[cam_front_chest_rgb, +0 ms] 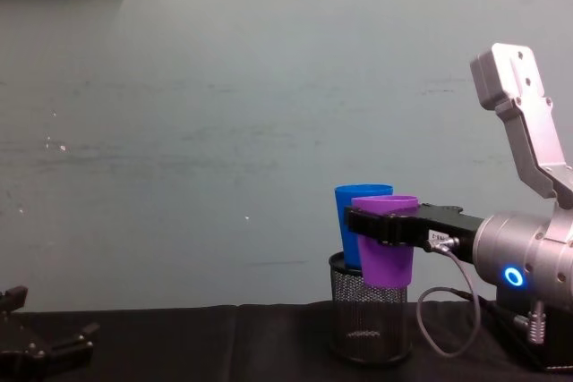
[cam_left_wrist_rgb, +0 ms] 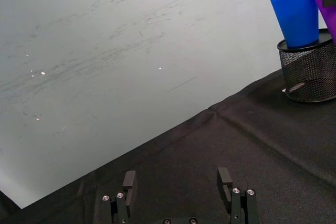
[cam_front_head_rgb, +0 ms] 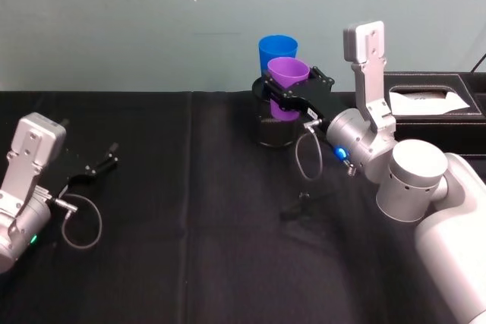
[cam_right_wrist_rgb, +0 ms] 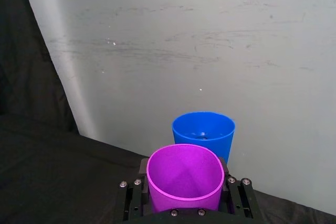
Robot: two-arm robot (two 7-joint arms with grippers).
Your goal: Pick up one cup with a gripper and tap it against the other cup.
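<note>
My right gripper point(cam_front_head_rgb: 292, 86) is shut on the purple cup point(cam_front_head_rgb: 287, 73), holding it upright above the table with one jaw on each side point(cam_right_wrist_rgb: 185, 199). Just behind it, the blue cup point(cam_front_head_rgb: 275, 49) stands upright on an upturned black wire-mesh pen holder point(cam_front_chest_rgb: 367, 324). In the chest view the purple cup point(cam_front_chest_rgb: 387, 257) overlaps the blue cup point(cam_front_chest_rgb: 349, 212) and hangs over the holder's rim. The purple rim point(cam_right_wrist_rgb: 185, 174) sits very near the blue cup point(cam_right_wrist_rgb: 203, 129); I cannot tell whether they touch. My left gripper point(cam_front_head_rgb: 95, 165) rests open at the table's left, far from both cups.
A black box with white stitching point(cam_front_head_rgb: 433, 96) holding white tissue stands at the back right, behind my right arm. Black cloth point(cam_front_head_rgb: 190, 248) covers the table, and a pale wall rises just behind the cups. The left wrist view shows the mesh holder point(cam_left_wrist_rgb: 310, 74) far off.
</note>
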